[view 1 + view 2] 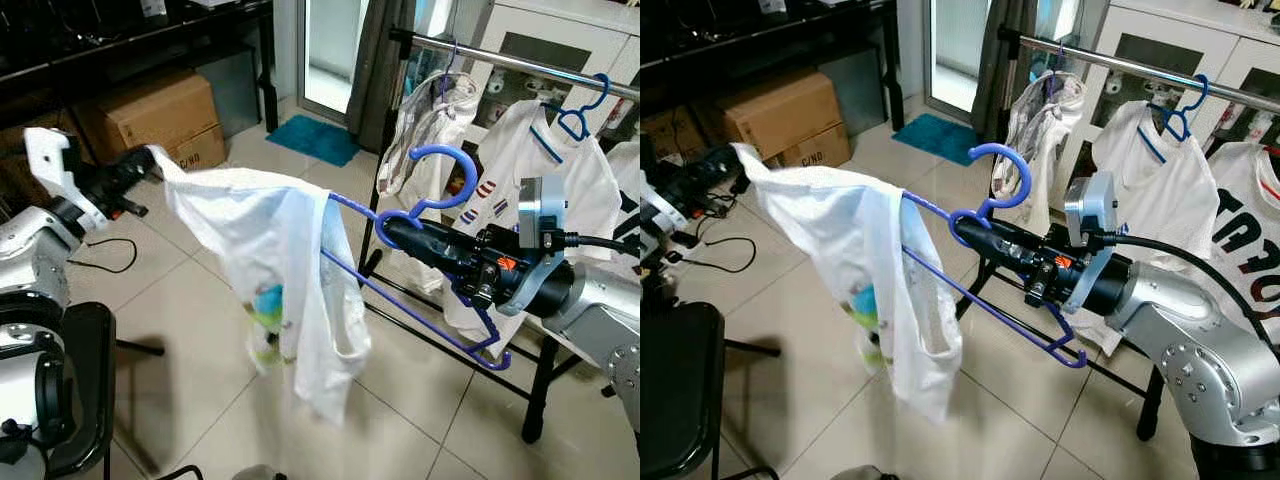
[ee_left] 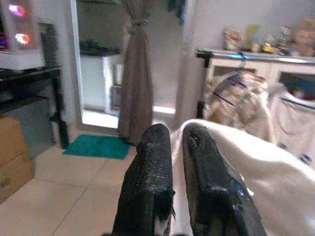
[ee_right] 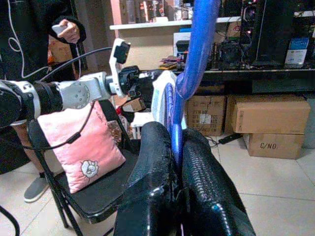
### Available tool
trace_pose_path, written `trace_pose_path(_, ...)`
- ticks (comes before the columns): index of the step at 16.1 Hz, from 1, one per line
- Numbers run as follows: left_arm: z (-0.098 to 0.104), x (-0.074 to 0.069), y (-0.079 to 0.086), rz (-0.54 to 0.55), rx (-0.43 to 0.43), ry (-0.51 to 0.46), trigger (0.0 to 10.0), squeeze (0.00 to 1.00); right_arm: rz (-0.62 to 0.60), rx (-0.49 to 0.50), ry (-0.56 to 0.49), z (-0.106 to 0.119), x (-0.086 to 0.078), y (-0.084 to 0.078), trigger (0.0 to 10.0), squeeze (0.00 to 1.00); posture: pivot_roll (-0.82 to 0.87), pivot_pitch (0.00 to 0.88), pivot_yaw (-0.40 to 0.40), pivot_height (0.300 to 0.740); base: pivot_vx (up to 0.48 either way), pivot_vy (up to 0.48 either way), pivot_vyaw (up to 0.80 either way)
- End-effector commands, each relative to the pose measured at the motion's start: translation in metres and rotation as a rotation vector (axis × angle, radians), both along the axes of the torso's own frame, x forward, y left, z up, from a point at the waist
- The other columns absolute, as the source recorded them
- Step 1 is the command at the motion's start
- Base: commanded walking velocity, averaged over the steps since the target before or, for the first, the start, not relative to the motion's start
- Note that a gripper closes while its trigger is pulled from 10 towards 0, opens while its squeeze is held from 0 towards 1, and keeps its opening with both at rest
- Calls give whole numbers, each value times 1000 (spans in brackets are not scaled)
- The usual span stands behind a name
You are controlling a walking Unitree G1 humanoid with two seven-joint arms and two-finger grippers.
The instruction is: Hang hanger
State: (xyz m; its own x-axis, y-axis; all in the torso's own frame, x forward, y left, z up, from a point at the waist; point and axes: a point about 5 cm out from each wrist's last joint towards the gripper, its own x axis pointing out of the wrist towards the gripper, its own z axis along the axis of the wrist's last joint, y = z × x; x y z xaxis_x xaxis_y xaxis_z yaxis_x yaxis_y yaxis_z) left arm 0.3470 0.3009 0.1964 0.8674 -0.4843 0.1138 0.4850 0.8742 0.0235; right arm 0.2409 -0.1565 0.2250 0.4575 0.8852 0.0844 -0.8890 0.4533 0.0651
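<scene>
We clamp the blue hanger (image 1: 420, 215) at its neck, just below the hook, with our right gripper (image 1: 392, 228), jaws closed tight on the plastic. A white T-shirt (image 1: 275, 270) drapes over the hanger's left end. Our left gripper (image 1: 140, 165) pinches the shirt's corner, fingers (image 2: 150, 187) narrow on the cloth. The hanger hangs in the air just before the clothes rack (image 1: 500, 62), apart from its rail.

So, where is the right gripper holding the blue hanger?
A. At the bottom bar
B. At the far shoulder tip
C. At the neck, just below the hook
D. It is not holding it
C: the right gripper is closed on the blue hanger just below its hook.
</scene>
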Motion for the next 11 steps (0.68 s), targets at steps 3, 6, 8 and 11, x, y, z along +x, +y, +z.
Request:
trace_pose_path(3, 10, -2, 1, -110, 138, 38, 10000, 1000, -55, -14, -17, 4, 6, -3, 10000, 0, -161, 0, 36, 740, 0, 0, 0)
trace_pose_path(6, 40, -3, 2, -263, 152, 40, 10000, 1000, -84, -35, -10, 2, 9, -5, 10000, 0, -157, 0, 34, 740, 0, 0, 0)
trace_pose_path(8, 51, -2, -5, -381, 201, 77, 10000, 1000, -90, -56, 2, -1, 11, -5, 10000, 0, -154, 0, 33, 740, 0, 0, 0)
trace_pose_path(11, 74, 8, -44, -616, 194, 30, 10000, 1000, -61, -34, 19, -1, 11, 0, 10000, 0, -152, 0, 38, 740, 0, 0, 0)
